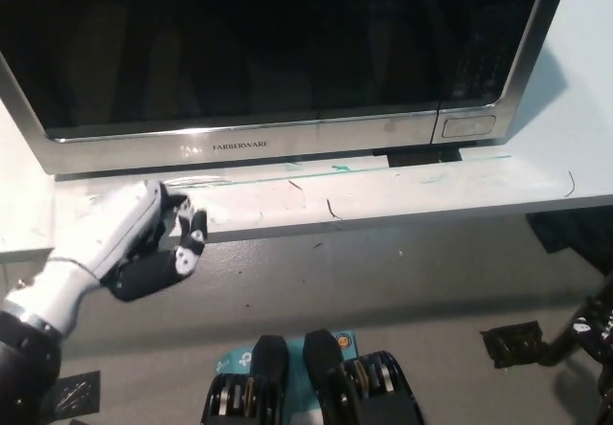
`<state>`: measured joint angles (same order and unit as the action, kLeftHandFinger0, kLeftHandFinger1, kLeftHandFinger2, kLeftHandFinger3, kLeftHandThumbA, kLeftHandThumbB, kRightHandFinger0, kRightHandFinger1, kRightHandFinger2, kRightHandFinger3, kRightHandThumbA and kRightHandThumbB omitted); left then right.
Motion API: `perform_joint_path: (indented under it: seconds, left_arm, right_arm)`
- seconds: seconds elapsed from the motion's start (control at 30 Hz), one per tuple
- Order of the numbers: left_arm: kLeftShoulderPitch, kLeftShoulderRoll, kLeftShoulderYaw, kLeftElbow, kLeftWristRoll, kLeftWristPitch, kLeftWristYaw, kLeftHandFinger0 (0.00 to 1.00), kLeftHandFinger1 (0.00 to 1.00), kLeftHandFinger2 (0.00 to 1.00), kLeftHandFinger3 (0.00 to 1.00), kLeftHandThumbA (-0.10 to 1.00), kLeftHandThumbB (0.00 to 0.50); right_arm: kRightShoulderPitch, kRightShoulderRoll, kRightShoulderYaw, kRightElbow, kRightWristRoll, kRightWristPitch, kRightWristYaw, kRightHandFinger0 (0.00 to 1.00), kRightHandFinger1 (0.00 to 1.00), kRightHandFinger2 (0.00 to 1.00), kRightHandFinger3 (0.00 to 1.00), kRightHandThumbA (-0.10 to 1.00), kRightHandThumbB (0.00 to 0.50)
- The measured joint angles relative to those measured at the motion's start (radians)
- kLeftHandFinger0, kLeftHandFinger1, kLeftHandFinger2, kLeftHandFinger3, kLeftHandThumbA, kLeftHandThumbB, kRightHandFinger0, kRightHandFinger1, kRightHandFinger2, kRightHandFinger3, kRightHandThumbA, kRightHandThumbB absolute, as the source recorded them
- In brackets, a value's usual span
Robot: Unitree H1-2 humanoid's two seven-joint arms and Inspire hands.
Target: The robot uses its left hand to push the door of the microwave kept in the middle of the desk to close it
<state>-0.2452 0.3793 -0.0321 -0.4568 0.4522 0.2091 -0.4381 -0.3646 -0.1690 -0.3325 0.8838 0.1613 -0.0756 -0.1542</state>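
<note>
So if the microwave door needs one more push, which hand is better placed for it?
The left. The white left hand is at the desk's front edge, in front of the microwave door, which looks closed. The black right hand shows only at the lower right edge, far from it.
</note>
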Motion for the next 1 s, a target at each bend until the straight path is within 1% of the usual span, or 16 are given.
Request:
perform_joint_path:
  seconds: [0.07, 0.2, 0.23, 0.3, 0.37, 0.4, 0.47, 0.5, 0.6, 0.63, 0.67, 0.73, 0.83, 0.87, 0.93, 1.0]
  left_arm:
    - [0.029, -0.009, 0.001, 0.059, 0.000, -0.011, 0.018, 0.03, 0.05, 0.11, 0.30, -0.10, 0.075]
    - [0.073, -0.029, 0.001, 0.237, 0.003, -0.049, 0.069, 0.06, 0.08, 0.15, 0.31, -0.10, 0.080]
    - [0.080, -0.031, 0.002, 0.268, 0.004, -0.057, 0.082, 0.11, 0.13, 0.21, 0.35, -0.10, 0.071]
    - [0.078, -0.032, 0.004, 0.340, 0.011, -0.069, 0.111, 0.15, 0.17, 0.25, 0.38, -0.10, 0.060]
    - [0.073, -0.032, 0.009, 0.401, 0.014, -0.081, 0.142, 0.17, 0.19, 0.26, 0.39, -0.10, 0.055]
    - [0.069, -0.032, 0.013, 0.429, 0.015, -0.085, 0.154, 0.17, 0.18, 0.26, 0.40, -0.10, 0.057]
    - [0.061, -0.032, 0.020, 0.466, 0.016, -0.090, 0.175, 0.16, 0.18, 0.26, 0.41, -0.10, 0.064]
    - [0.054, -0.032, 0.026, 0.495, 0.017, -0.095, 0.191, 0.14, 0.17, 0.25, 0.40, -0.10, 0.067]
    - [0.044, -0.032, 0.033, 0.573, 0.022, -0.108, 0.229, 0.17, 0.19, 0.28, 0.40, -0.10, 0.085]
    - [0.045, -0.032, 0.033, 0.588, 0.024, -0.109, 0.239, 0.18, 0.21, 0.29, 0.42, -0.10, 0.088]
    - [0.046, -0.033, 0.034, 0.605, 0.025, -0.110, 0.250, 0.19, 0.21, 0.30, 0.44, -0.10, 0.093]
    - [0.043, -0.035, 0.039, 0.634, 0.024, -0.114, 0.270, 0.16, 0.18, 0.28, 0.41, -0.10, 0.096]
    - [0.027, -0.034, 0.040, 0.709, 0.025, -0.124, 0.305, 0.19, 0.24, 0.33, 0.45, -0.10, 0.094]
    - [0.022, -0.034, 0.041, 0.725, 0.024, -0.124, 0.309, 0.20, 0.25, 0.35, 0.44, -0.10, 0.092]
    - [0.002, -0.035, 0.045, 0.773, 0.019, -0.127, 0.330, 0.20, 0.25, 0.35, 0.44, -0.10, 0.079]
    - [-0.018, -0.035, 0.044, 0.819, 0.016, -0.135, 0.348, 0.20, 0.25, 0.36, 0.44, -0.09, 0.084]
  right_arm:
    - [-0.007, -0.002, 0.000, 0.000, 0.002, 0.000, -0.001, 0.75, 0.72, 0.76, 0.77, 0.42, 0.000]
    - [-0.016, -0.009, 0.000, 0.000, 0.002, 0.000, -0.002, 0.74, 0.72, 0.77, 0.78, 0.43, 0.000]
    - [-0.018, -0.010, 0.000, 0.000, 0.002, 0.000, -0.002, 0.74, 0.72, 0.76, 0.75, 0.39, 0.000]
    - [-0.024, -0.011, 0.000, 0.002, 0.003, 0.000, -0.003, 0.76, 0.73, 0.75, 0.75, 0.39, 0.000]
    - [-0.035, -0.011, -0.001, 0.002, 0.004, 0.000, -0.005, 0.76, 0.72, 0.76, 0.78, 0.39, 0.000]
    - [-0.041, -0.011, -0.001, 0.003, 0.006, 0.000, -0.007, 0.74, 0.70, 0.73, 0.77, 0.40, 0.003]
    - [-0.050, -0.011, -0.003, 0.007, 0.008, 0.000, -0.009, 0.71, 0.68, 0.72, 0.77, 0.40, 0.000]
    - [-0.055, -0.011, -0.003, 0.010, 0.010, 0.000, -0.010, 0.73, 0.69, 0.74, 0.79, 0.41, 0.000]
    - [-0.062, -0.012, -0.003, 0.021, 0.013, 0.000, -0.009, 0.74, 0.68, 0.72, 0.77, 0.41, 0.000]
    - [-0.063, -0.012, -0.003, 0.022, 0.014, 0.000, -0.009, 0.75, 0.71, 0.72, 0.74, 0.39, 0.000]
    - [-0.063, -0.013, -0.004, 0.024, 0.016, 0.000, -0.009, 0.77, 0.72, 0.75, 0.75, 0.39, 0.000]
    - [-0.064, -0.014, -0.004, 0.026, 0.018, -0.002, -0.009, 0.78, 0.73, 0.75, 0.75, 0.40, 0.000]
    - [-0.067, -0.015, -0.004, 0.040, 0.019, -0.006, -0.008, 0.79, 0.74, 0.78, 0.80, 0.42, 0.000]
    - [-0.067, -0.015, -0.003, 0.042, 0.019, -0.007, -0.008, 0.82, 0.77, 0.81, 0.79, 0.43, 0.000]
    - [-0.067, -0.016, -0.003, 0.042, 0.020, -0.009, -0.007, 0.83, 0.76, 0.80, 0.79, 0.44, 0.007]
    - [-0.067, -0.017, -0.004, 0.042, 0.021, -0.010, -0.007, 0.82, 0.75, 0.78, 0.77, 0.45, 0.000]
